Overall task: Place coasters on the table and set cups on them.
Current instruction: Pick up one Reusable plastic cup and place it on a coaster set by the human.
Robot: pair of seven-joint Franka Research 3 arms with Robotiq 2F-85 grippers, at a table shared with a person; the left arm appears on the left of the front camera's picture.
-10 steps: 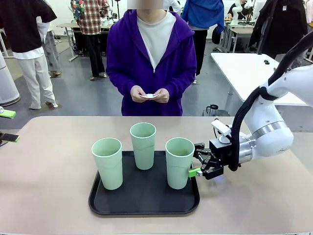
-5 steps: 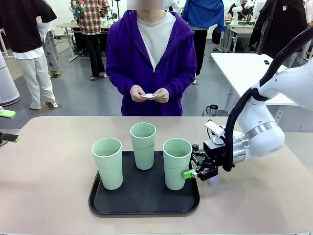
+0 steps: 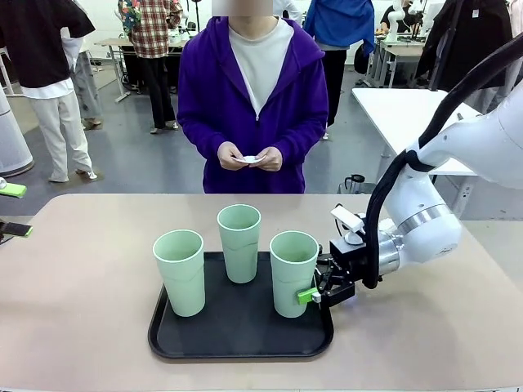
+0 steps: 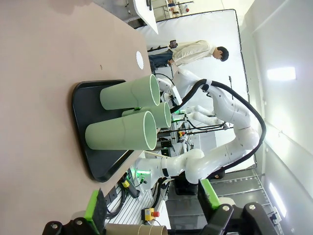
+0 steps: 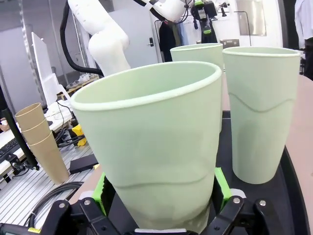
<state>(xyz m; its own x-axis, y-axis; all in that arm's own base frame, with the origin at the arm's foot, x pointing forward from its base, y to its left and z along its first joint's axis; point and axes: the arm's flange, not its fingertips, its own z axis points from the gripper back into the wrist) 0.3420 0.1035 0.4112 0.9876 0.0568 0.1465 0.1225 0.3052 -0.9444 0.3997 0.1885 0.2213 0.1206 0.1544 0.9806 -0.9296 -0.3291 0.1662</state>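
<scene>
Coasters: white coasters (image 3: 250, 159) held in both hands by a person (image 3: 204, 106) in a purple hoodie, beyond the worktop's (image 3: 82, 327) far edge; how many there are cannot be told.
Tray: black tray (image 3: 241, 322) near the middle of the worktop's near edge.
Cups: right cup (image 3: 294, 273), far cup (image 3: 239, 243) and left cup (image 3: 180, 272), all upright on the tray.
Right gripper (image 3: 315, 280): jaws spread wide, straddling the right cup's lower part.
Left gripper (image 4: 149, 196): jaws apart, nothing between them, pointed across the worktop toward the cups.
Writing: any print is too small to read.
Front view: the right gripper's far finger is hidden behind the cup.
Right wrist view: green pads (image 5: 100, 191) sit just beside the cup's wall on both sides, contact unclear; stacked brown paper cups (image 5: 41, 142) stand off the worktop.
</scene>
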